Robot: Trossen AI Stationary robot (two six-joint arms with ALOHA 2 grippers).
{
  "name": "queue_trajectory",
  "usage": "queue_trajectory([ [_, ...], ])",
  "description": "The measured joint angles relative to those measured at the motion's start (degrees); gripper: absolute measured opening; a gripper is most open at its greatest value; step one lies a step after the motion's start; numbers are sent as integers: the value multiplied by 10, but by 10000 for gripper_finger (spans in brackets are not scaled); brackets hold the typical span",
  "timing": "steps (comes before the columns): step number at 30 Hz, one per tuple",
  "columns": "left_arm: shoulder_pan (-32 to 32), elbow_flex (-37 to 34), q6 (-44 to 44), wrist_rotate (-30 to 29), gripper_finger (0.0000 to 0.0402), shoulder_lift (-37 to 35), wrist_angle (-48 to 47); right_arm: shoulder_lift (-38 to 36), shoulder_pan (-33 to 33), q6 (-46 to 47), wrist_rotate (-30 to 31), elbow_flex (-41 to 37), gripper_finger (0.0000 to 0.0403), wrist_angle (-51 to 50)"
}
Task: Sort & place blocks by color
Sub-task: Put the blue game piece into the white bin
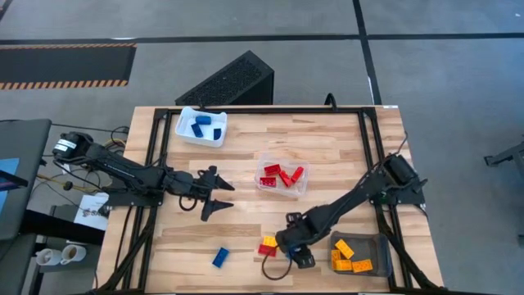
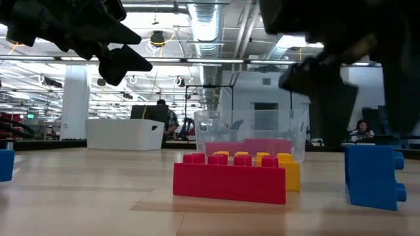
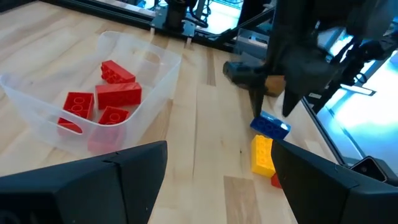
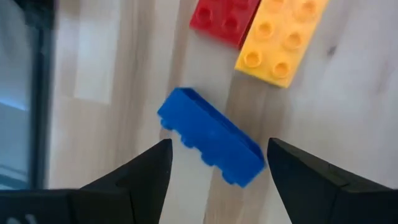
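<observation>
Hovering: right gripper point(image 4: 214, 171) open, empty, over blue block point(image 4: 210, 145), lower centre | left gripper point(image 1: 214, 194) open, empty | risk: tilted block slips when jaws close

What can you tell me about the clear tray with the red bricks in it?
The clear plastic tray is a see-through tub with rounded corners and upright walls. It sits flat on the wooden table, near the middle. Several small red studded bricks lie jumbled inside it. No tool touches it.
</observation>
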Motion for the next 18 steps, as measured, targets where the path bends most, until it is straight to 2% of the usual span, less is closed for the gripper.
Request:
queue_trajectory([
  [6,-5,0,-2,13,272,0,-7,32,24,-5,16,4,286,0],
  [11,-7,0,12,15,272,0,-2,36,37,-17,60,6,278,5],
  [14,-7,0,13,15,272,0,-1,32,35,-17,72,6,246,-1],
  [18,-7,0,9,15,272,0,-1,29,35,-17,72,7,173,0],
])
